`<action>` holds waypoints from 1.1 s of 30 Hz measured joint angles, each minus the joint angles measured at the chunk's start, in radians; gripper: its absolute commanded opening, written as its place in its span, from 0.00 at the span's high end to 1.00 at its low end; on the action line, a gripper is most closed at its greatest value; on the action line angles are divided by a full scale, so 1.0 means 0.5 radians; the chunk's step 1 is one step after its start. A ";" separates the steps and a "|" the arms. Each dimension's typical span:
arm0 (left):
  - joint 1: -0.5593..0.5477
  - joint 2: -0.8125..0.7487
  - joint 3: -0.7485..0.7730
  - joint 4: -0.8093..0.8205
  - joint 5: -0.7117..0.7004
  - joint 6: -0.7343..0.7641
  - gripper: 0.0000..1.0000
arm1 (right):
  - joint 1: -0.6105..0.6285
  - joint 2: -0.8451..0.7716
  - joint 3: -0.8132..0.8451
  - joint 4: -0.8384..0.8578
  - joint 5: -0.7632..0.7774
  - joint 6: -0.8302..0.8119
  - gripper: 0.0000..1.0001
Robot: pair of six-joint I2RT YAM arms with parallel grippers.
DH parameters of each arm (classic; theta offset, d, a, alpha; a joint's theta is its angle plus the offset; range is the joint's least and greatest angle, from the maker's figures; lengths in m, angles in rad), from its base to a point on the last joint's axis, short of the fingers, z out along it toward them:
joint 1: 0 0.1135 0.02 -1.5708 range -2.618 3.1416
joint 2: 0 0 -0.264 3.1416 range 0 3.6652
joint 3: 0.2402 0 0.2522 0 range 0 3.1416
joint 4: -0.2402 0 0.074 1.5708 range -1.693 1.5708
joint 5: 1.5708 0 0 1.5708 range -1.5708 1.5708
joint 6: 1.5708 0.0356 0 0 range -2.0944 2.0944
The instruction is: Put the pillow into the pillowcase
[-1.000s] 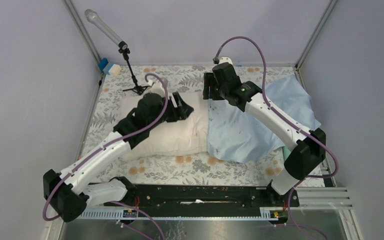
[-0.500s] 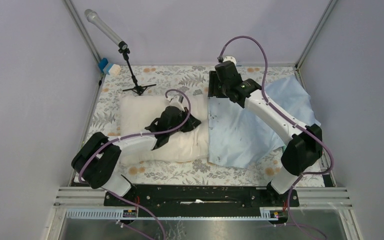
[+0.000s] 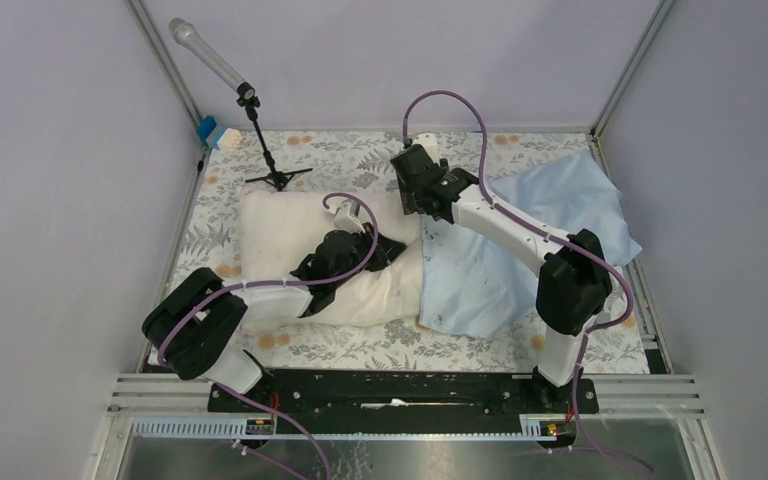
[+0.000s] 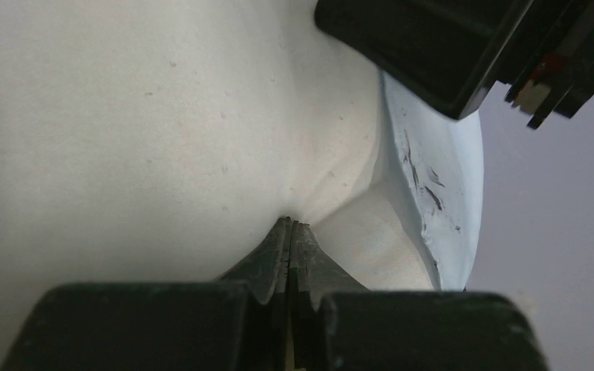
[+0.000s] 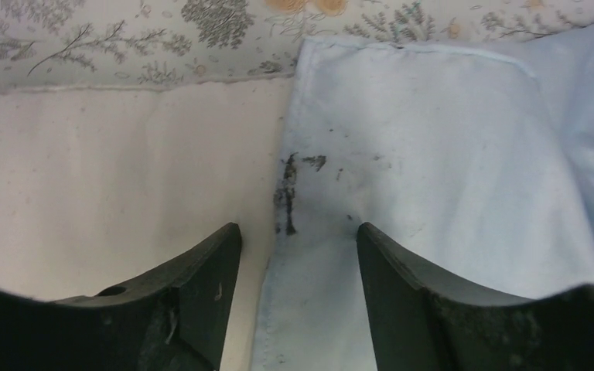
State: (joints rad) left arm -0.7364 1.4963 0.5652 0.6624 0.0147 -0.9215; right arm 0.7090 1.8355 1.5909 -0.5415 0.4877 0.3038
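We judge that the task is at its beginning. The pillow is not yet inside, and the step in hand is to take hold of both cloths at the place where they meet.

On the left half of the surface (image 3: pixel 360 345) the pillow (image 3: pixel 275 230) lies flat, cream and plump. Its right end reaches the left hem of the pillowcase (image 5: pixel 448 154), and we cannot tell if a little of it is already under that hem. The left pincer (image 4: pixel 290 228) is low on this right end. Its fingers are pressed together and pinch a small fold of the pillow cloth, which puckers in creases around the tips.

A little further right, the right pincer (image 5: pixel 298 232) hangs over the line between the two. It is clearly spread and holds nothing. One finger is above the pillow, the other above the pillowcase, and the hem with dark marks runs between them. Whether the tips touch the cloth, we cannot say.

The pillowcase covers the right half of the surface, light blue, wrinkled, its mouth not opened.

For the next move, we think the right pincer must go down, catch only the upper layer of the hem and lift it, so that the left one can push the pillow in. Both layers may be caught together.
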 measured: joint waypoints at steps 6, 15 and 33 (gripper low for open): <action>-0.016 0.021 -0.012 0.047 -0.014 -0.008 1.00 | -0.002 0.063 0.111 -0.039 0.200 -0.074 0.67; -0.080 0.053 -0.118 0.257 -0.072 -0.049 1.00 | 0.022 0.369 0.546 -0.259 0.245 -0.153 1.00; -0.155 0.049 -0.030 0.124 -0.101 -0.017 1.00 | 0.211 0.142 0.146 0.005 -0.360 0.162 0.74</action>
State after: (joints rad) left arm -0.8139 1.5208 0.5503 0.7246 -0.0360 -0.9298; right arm 0.8146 1.9064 1.6642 -0.5392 0.3077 0.3847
